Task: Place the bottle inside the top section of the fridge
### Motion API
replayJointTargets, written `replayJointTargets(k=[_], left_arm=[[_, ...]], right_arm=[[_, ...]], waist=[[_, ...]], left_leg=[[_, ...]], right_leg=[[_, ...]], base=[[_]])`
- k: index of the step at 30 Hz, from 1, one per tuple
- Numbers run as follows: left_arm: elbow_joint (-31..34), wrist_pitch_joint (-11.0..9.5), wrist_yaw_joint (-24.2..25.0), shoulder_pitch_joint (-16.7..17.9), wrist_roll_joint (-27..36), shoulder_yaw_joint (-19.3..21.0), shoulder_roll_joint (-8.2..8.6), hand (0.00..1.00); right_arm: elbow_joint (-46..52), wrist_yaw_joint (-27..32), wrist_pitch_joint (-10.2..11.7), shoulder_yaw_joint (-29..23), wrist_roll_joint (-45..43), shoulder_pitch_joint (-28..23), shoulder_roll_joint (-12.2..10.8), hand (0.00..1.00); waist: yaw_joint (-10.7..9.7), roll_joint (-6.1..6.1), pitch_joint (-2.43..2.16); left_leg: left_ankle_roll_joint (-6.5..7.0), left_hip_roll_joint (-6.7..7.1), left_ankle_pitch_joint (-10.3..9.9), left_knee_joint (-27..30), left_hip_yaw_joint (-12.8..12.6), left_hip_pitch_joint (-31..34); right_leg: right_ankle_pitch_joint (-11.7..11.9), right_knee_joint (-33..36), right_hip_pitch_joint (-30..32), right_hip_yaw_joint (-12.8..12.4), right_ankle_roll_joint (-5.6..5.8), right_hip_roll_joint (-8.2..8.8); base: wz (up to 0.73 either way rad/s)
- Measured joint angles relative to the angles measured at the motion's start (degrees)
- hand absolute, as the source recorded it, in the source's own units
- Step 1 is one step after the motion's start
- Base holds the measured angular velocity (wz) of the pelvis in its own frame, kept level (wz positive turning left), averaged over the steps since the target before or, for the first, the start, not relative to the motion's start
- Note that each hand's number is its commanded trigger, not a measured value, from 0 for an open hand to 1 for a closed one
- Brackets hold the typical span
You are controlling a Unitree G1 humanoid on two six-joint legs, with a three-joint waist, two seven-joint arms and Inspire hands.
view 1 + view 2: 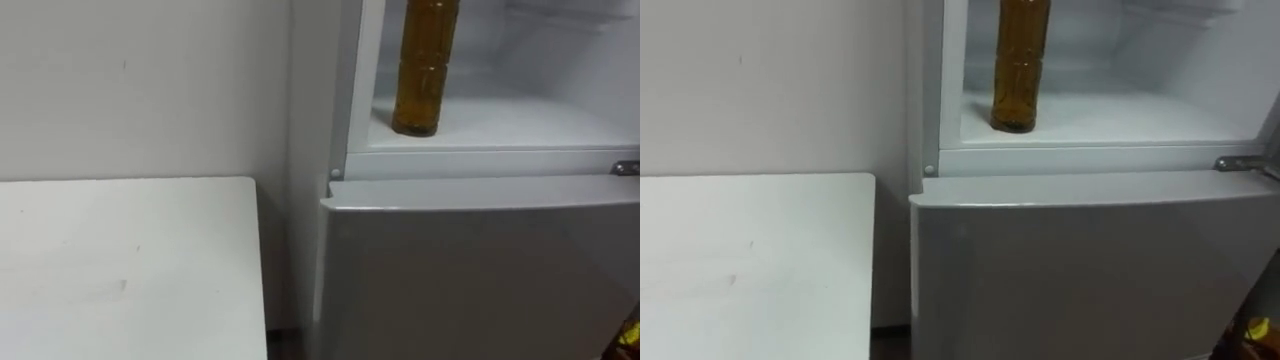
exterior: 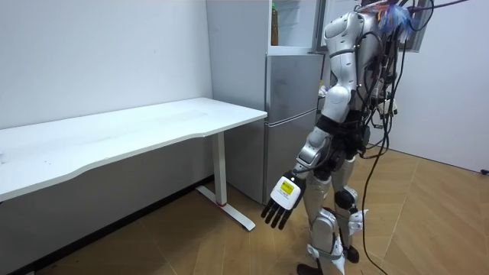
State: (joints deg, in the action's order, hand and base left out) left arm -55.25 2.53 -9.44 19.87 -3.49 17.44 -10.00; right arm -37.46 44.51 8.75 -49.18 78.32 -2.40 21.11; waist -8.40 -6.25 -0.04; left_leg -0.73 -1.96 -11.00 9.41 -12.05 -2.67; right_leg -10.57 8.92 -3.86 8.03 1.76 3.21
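Observation:
An amber bottle (image 1: 425, 70) stands upright on the white shelf (image 1: 530, 122) of the open upper fridge compartment, near its left wall; its top runs out of the picture. It is the same bottle (image 1: 1018, 70) in the right eye view. No hand is at it. In the room view I stand facing the fridge (image 2: 294, 114), and my left hand (image 2: 279, 206) hangs open beside my thigh. A small yellow and dark bit of something beyond the fridge shows at the lower right corner of the left eye view.
The lower fridge door (image 1: 480, 270) is closed below the shelf. A white table (image 1: 120, 270) stands against the wall to the fridge's left, with a narrow gap between them. The wooden floor (image 2: 428, 221) spreads behind me.

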Motion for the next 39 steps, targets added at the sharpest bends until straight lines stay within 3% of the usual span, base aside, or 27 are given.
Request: replayJointTargets(k=[7,11,15,22,29,39], left_arm=[[0.2,0.1,0.2,0.0,-0.1,0.6,-0.05,0.00],[0.1,0.0,0.9,-0.4,-0.4,0.6,-0.16,0.00],[-0.2,0.0,1.3,-0.2,-0.5,0.6,-0.22,0.00],[-0.1,-0.3,1.2,-0.2,-0.5,0.6,-0.21,0.00],[-0.7,-0.4,1.1,-0.1,-0.5,2.0,-0.11,0.00],[-2.7,-0.4,1.5,0.0,-0.8,5.2,0.04,0.00]], right_arm=[[0.0,1.3,0.0,-2.1,1.1,2.4,4.2,0.00],[0.1,3.4,0.2,-2.1,1.0,4.5,8.6,0.00],[-0.2,4.8,2.4,-2.1,0.7,5.9,12.0,0.00],[-0.2,5.7,3.1,-2.2,-0.2,8.5,13.1,0.00],[0.2,6.1,4.2,-2.2,-0.4,10.3,17.6,0.00],[3.9,6.1,4.3,-2.2,0.2,12.2,17.6,0.00]], waist=[[-0.8,0.24,0.04],[-0.8,0.04,0.09],[-1.0,-0.30,0.11],[-1.5,-1.01,0.04],[-2.1,-0.85,-0.01],[-2.2,-0.17,-0.23]], left_leg=[[0.00,-0.01,0.0,-0.1,0.0,-0.1],[0.00,-0.01,0.0,-0.1,-0.1,-0.3],[-0.01,-0.05,0.0,0.1,0.3,-0.1],[-0.01,-0.05,0.0,0.3,0.6,0.0],[-0.05,-0.22,0.0,0.3,0.4,0.1],[-0.07,-0.40,0.0,0.2,-0.2,-0.7]], right_leg=[[0.0,0.0,0.0,0.0,0.00,-0.01],[0.0,0.1,0.1,0.0,0.00,-0.02],[0.0,-0.1,0.1,0.5,0.00,-0.02],[0.0,-0.2,-0.1,0.8,-0.01,-0.02],[0.0,0.0,0.0,0.7,-0.06,-0.16],[0.1,1.5,0.7,0.0,-0.18,-0.21]], base=[[0.00],[0.00],[0.05],[0.03],[-0.01],[-0.03]])
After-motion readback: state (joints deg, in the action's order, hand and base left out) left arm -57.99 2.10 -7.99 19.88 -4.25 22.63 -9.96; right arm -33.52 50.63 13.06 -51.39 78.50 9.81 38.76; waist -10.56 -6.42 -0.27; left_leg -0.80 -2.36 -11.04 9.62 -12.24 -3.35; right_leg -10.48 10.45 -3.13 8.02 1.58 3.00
